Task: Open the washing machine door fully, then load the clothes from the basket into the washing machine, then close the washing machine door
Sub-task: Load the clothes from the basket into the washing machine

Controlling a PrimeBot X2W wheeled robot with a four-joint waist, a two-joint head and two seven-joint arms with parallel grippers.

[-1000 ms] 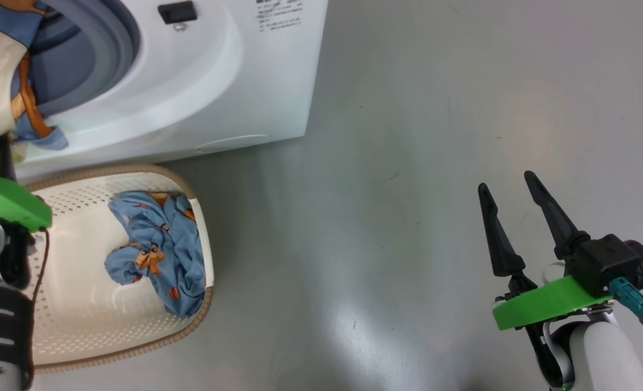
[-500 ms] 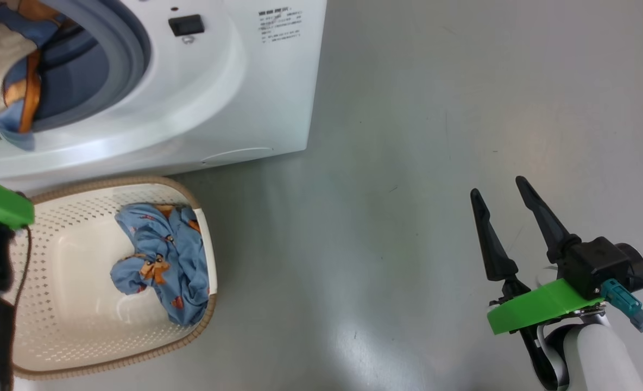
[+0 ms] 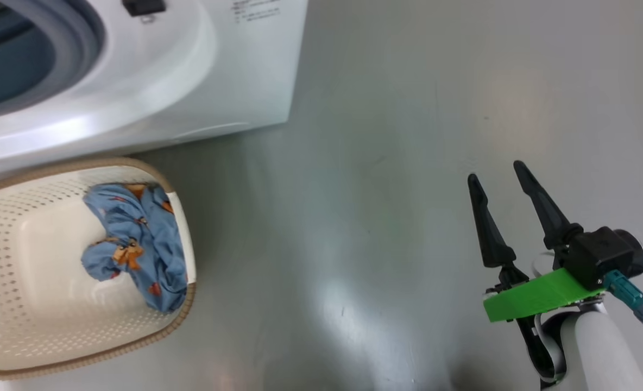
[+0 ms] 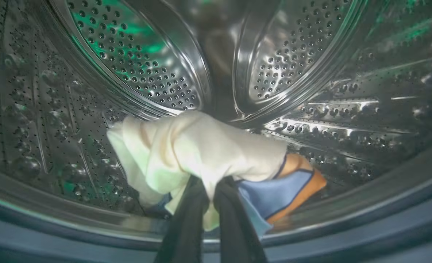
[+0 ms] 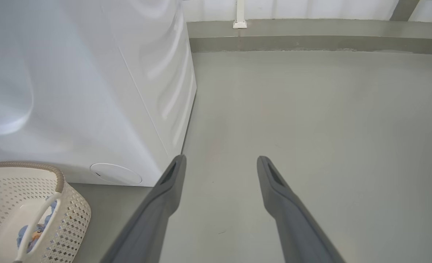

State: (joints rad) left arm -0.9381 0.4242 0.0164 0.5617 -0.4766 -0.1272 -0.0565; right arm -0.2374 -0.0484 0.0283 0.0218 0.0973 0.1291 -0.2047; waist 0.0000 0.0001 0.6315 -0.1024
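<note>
Bright, even room light; a pale glare patch on the grey floor [image 3: 348, 309]; dim steel drum [image 4: 311, 54] with green-tinted reflections; wide-angle bending at wrist-view edges

White washing machine [image 3: 234, 65], cream cloth [image 4: 197, 146] inside its steel drum [image 4: 146, 73] — blue cloth [image 3: 131, 239] crumpled in cream basket [image 3: 6, 336]

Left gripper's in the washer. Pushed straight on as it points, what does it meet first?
Likely the perforated steel back of the drum, and the cream cloth clamped in the left gripper would touch it first. Depth there is hard to judge.
</note>
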